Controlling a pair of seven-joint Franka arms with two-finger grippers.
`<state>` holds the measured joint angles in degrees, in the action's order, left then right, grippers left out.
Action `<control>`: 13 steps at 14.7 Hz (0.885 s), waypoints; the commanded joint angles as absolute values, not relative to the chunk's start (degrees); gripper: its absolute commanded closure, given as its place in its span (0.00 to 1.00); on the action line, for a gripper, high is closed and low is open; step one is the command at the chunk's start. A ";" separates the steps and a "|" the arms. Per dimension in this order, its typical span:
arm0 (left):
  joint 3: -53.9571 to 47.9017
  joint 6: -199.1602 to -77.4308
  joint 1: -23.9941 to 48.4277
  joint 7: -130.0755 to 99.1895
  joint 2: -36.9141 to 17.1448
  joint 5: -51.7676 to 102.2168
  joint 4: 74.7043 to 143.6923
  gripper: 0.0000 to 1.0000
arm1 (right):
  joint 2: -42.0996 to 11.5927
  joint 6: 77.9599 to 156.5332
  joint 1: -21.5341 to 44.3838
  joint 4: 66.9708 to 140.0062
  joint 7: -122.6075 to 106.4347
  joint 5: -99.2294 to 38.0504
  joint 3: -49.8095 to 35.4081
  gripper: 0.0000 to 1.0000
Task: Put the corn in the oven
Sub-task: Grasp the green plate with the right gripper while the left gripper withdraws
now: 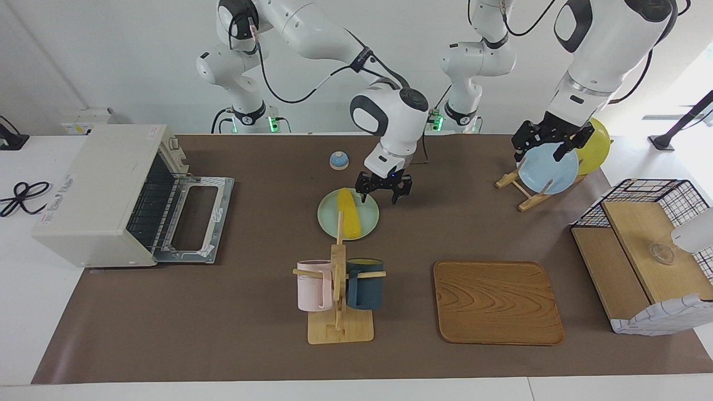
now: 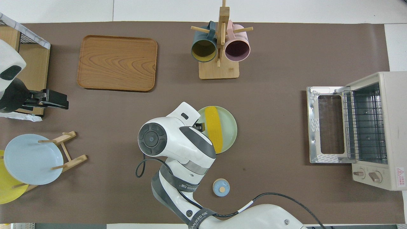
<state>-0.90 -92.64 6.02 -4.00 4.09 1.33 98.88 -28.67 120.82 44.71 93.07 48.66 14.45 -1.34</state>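
wooden tray (image 1: 497, 302), matt brown table mat (image 1: 223, 312)

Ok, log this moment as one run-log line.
stage: reaching | right claw: open, over pale green plate beside yellow corn cob | left claw: open, waiting over plate rack | off-white toaster oven: door down
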 commanded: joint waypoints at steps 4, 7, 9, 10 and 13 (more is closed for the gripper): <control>-1.84 -93.96 5.01 -3.34 6.24 0.17 102.13 0.00 | -25.84 126.91 44.56 101.41 45.18 15.91 -1.49 0.49; -2.11 -92.21 4.83 -3.78 4.05 1.05 98.64 0.00 | -25.31 127.53 44.56 102.83 45.00 15.91 -1.49 0.54; -2.20 -87.47 4.66 -3.78 2.03 1.14 92.22 0.00 | -25.14 127.62 44.56 103.62 45.09 15.91 -1.49 0.59; -2.20 -86.67 4.57 -3.87 1.76 1.58 91.24 0.00 | -24.79 127.62 44.56 104.32 45.09 15.91 -1.49 0.66; -2.37 -87.54 4.74 -4.04 2.28 1.76 92.28 0.00 | -24.61 127.97 44.56 105.12 45.17 16.00 -1.49 0.97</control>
